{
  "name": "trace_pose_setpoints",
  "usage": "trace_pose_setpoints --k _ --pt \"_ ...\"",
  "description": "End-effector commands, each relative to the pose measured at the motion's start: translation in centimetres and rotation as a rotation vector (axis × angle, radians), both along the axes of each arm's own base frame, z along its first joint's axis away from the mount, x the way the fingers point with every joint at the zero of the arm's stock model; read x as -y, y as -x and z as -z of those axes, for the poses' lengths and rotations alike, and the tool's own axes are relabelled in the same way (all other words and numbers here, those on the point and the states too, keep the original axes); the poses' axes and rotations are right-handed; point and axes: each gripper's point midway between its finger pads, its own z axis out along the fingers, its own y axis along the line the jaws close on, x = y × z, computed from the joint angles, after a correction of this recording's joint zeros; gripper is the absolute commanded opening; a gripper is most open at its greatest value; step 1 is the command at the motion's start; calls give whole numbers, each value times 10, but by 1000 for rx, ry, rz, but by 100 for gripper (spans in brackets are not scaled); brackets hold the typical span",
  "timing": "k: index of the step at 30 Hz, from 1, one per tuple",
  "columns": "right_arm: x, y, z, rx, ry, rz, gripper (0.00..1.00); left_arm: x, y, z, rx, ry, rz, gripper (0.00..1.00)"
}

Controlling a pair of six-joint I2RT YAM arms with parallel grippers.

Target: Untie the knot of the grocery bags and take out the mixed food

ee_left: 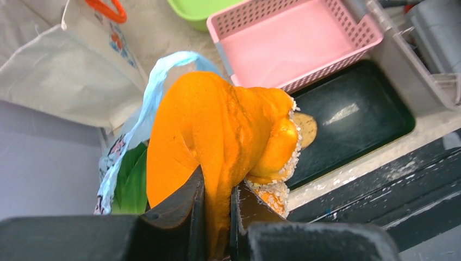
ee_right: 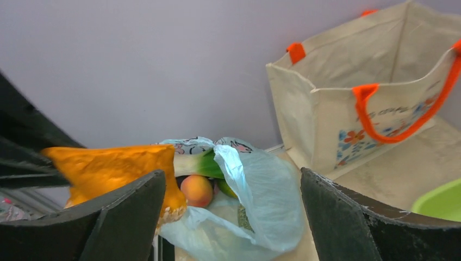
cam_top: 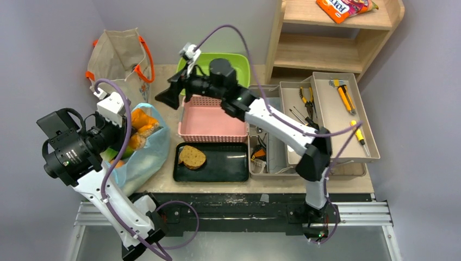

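Observation:
My left gripper (ee_left: 217, 217) is shut on the orange-topped pastry (ee_left: 217, 119) and holds it above the open light-blue plastic bag (cam_top: 147, 157); the pastry also shows in the top view (cam_top: 142, 126). The bag's handles hang loose and no knot shows. Inside the bag I see a peach (ee_right: 197, 190) and leafy greens (ee_right: 204, 163). The beige canvas tote (cam_top: 117, 57) stands open behind the bag. My right gripper (cam_top: 166, 95) is open and empty, held in the air right of both bags and facing them.
A pink basket (cam_top: 212, 122) sits right of the bag, with a green bowl (cam_top: 239, 65) behind it. In front lies a black tray (cam_top: 223, 166) holding a brown bread slice (cam_top: 192, 156). Grey tool trays (cam_top: 337, 109) and a wooden shelf (cam_top: 337, 43) stand at the right.

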Motion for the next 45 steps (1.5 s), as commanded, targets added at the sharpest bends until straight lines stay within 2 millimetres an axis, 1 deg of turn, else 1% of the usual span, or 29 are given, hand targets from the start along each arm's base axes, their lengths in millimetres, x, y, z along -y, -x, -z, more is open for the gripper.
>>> trace_pose_setpoints --k 1,2,4,6,8,9,10,12,13,15,18,20,22,24,26,28,29,30,32,34,35,37,38,39,40,42,45 --pt "53 23 -62 110 -65 -7 93 48 24 -19 -21 211 67 0" --pt "64 28 -66 137 -56 -5 93 53 25 -25 -7 234 86 0" --pt "86 38 -63 185 -21 -1 93 63 26 -38 23 280 118 0" --pt "106 50 -61 236 11 -4 93 71 24 -47 45 334 161 0" --pt "124 65 -47 303 78 -33 93 78 23 -53 45 400 197 0" --pt "135 74 -45 343 96 -42 93 81 22 -55 39 437 222 0" --pt "142 79 -39 365 117 -48 93 85 21 -58 34 469 251 0" --pt "153 85 -24 395 162 -53 94 94 23 -61 18 521 319 0" --pt "156 90 -20 408 169 -70 94 98 23 -61 5 547 347 0" --pt "156 98 -16 417 168 -102 94 106 23 -61 -21 589 404 0" --pt "149 105 -16 425 158 -126 93 117 24 -57 -62 629 479 0" --pt "141 116 -18 442 139 -152 93 123 21 -55 -92 668 499 0" --pt "133 132 -19 463 129 -191 93 126 15 -54 -105 699 506 0" --pt "127 141 -17 473 128 -201 92 131 12 -52 -106 692 520 0" --pt "123 139 -17 461 124 -172 90 137 14 -49 -129 684 535 0" --pt "121 130 -19 435 118 -118 88 142 17 -46 -157 690 551 0" --pt "121 127 -19 427 117 -101 85 143 17 -45 -159 689 551 0" --pt "121 125 -19 425 120 -88 80 143 16 -44 -154 686 546 0" --pt "122 120 -18 410 131 -62 58 143 16 -44 -152 684 539 0" --pt "123 121 -16 402 142 -62 31 142 15 -44 -150 680 526 1" --pt "124 121 -14 393 154 -62 21 140 12 -43 -144 671 506 15" --pt "130 117 -5 364 204 -44 6 135 8 -43 -118 625 458 53" --pt "135 115 0 336 233 -42 1 130 7 -43 -99 585 424 65" --pt "140 112 6 298 257 -39 0 126 6 -45 -75 547 392 76" --pt "149 106 13 251 284 -32 0 119 6 -48 -38 487 354 82" --pt "165 102 31 174 350 -34 0 105 3 -56 19 404 269 88" --pt "181 99 62 118 472 -43 0 76 -7 -70 87 341 84 90"
